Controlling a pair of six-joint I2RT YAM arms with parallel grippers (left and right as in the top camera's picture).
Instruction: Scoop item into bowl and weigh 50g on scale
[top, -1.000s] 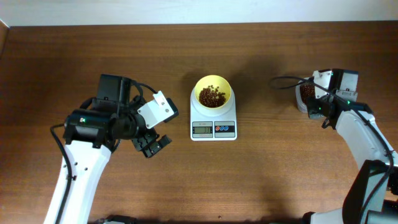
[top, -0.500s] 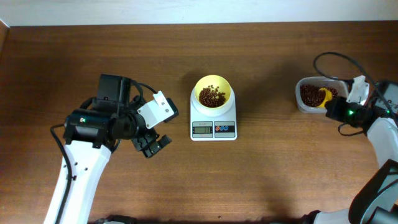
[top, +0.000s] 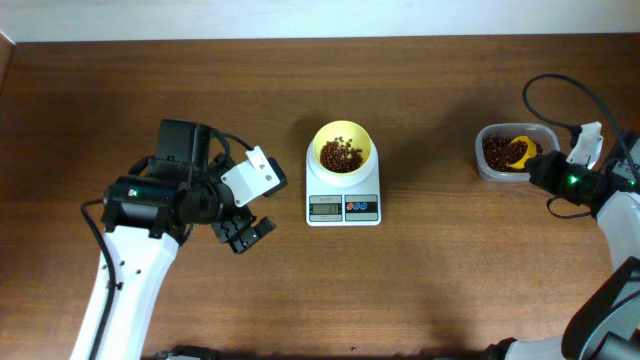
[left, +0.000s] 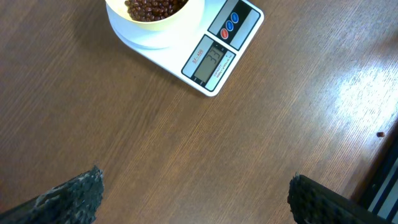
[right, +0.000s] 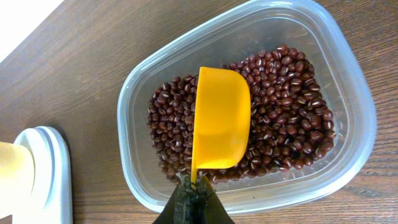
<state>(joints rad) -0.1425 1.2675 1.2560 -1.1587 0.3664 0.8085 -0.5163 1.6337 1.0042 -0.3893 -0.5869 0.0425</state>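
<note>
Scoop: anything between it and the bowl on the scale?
Nothing visible. Bare table lies between the clear container, where the right gripper holds the scoop over the beans, and the bowl on the scale.

— What do we list for the left arm (top: 125, 290)?
— We enter: one long white shell link; black joint housings (top: 160, 195); a white boxy camera block (top: 255, 175); thin black cables (top: 228, 140) looped over the top; a black left hand (top: 243, 232), its fingers (left: 71, 196) dark with a rough, grainy surface.
— And for the right arm (top: 625, 215)?
— We enter: white shell again; a black wrist section (top: 560, 180) carrying a small green light (top: 572, 182); one black cable (top: 560, 78) in a wide loop; a right hand (right: 193, 202), black and narrow.
</note>
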